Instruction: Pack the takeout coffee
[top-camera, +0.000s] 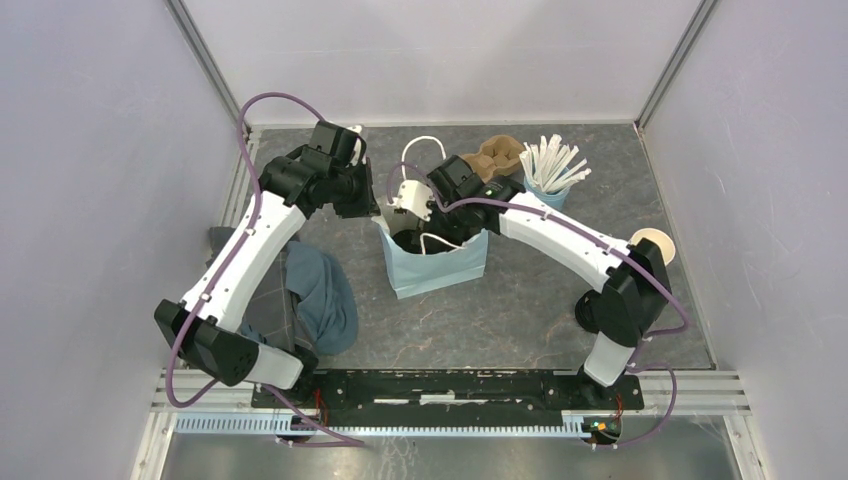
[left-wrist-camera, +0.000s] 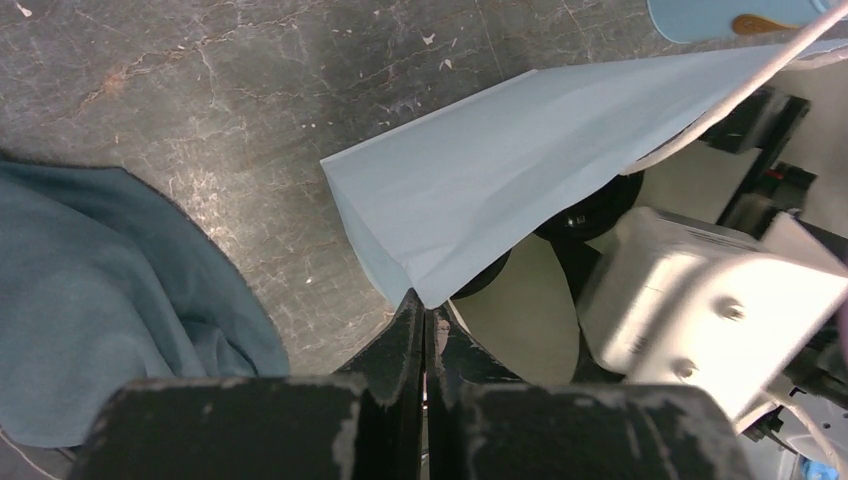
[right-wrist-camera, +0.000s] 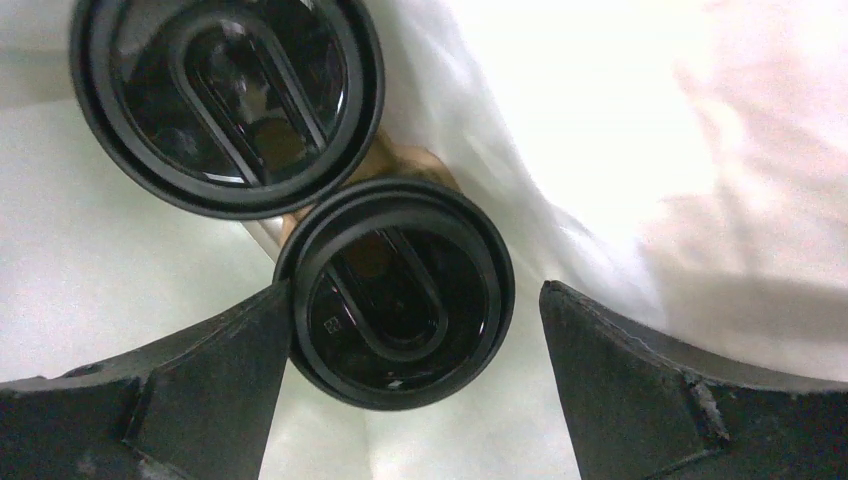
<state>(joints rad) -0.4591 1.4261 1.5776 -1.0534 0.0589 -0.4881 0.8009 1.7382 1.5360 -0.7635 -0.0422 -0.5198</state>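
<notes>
While left fingers (left-wrist-camera: 405, 350) are clenching the bag (left-wrist-camera: 520, 170) rim, right fingers (right-wrist-camera: 210, 390) are hanging released, straddling the upright coffee cup (right-wrist-camera: 395, 290).

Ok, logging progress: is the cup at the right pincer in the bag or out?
In. Its lid sits between the fingers of the open right pincer, the blue bag's inner walls around it.

Glossy, smooth black plastic lid on the takeout coffee (right-wrist-camera: 395, 290), matt creased light-blue paper bag (left-wrist-camera: 520, 190), soft teal cloth (left-wrist-camera: 100, 290), mottled grey stone-look table (left-wrist-camera: 200, 80), rough brown pulp cup carrier (top-camera: 497, 155)
</notes>
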